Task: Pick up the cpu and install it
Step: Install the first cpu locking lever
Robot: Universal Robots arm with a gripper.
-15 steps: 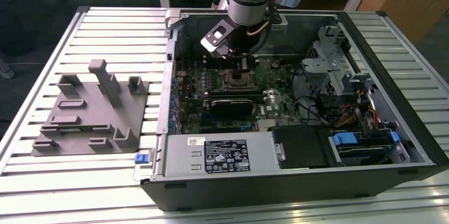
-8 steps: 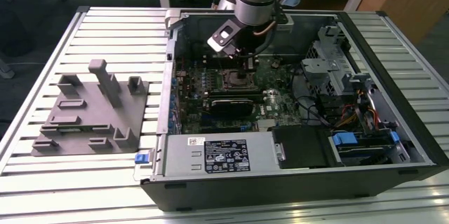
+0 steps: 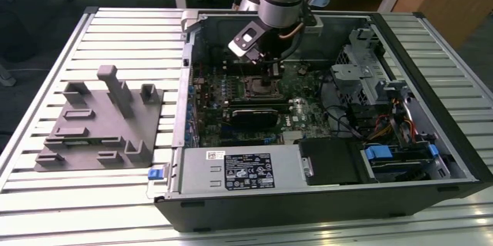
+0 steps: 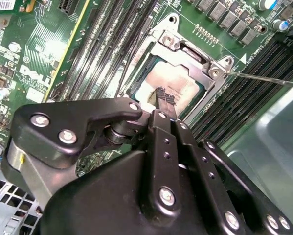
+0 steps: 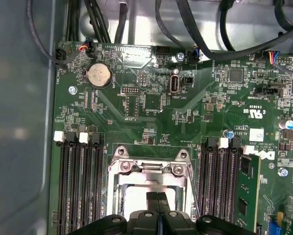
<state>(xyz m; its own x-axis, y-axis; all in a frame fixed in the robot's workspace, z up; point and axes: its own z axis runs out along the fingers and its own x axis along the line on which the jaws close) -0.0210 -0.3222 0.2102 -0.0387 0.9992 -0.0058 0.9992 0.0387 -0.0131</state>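
The cpu [image 4: 180, 81], a small square chip with a pale silvery top, lies flat inside the silvery metal socket frame [image 4: 197, 66] on the green motherboard [image 4: 33, 63]. My gripper [image 4: 165, 96] is shut, its two dark fingers pressed together with nothing between them. Their tips are at the cpu's top face near its middle; I cannot tell whether they touch it. In the first wrist view the gripper [image 5: 158, 199] stands over the pale cpu [image 5: 134, 198] within the socket frame [image 5: 148, 166]. In the exterior view the gripper [image 3: 269, 74] reaches down into the open computer case over the socket frame [image 3: 260, 87].
Memory slots [image 5: 80, 186] flank the socket on both sides. A thin metal lever [image 4: 263, 78] sticks out beside the socket. A grey box with a white label [image 3: 239, 168] fills the case's near side. A grey fixture [image 3: 96, 125] sits on the slatted table at the exterior view's left.
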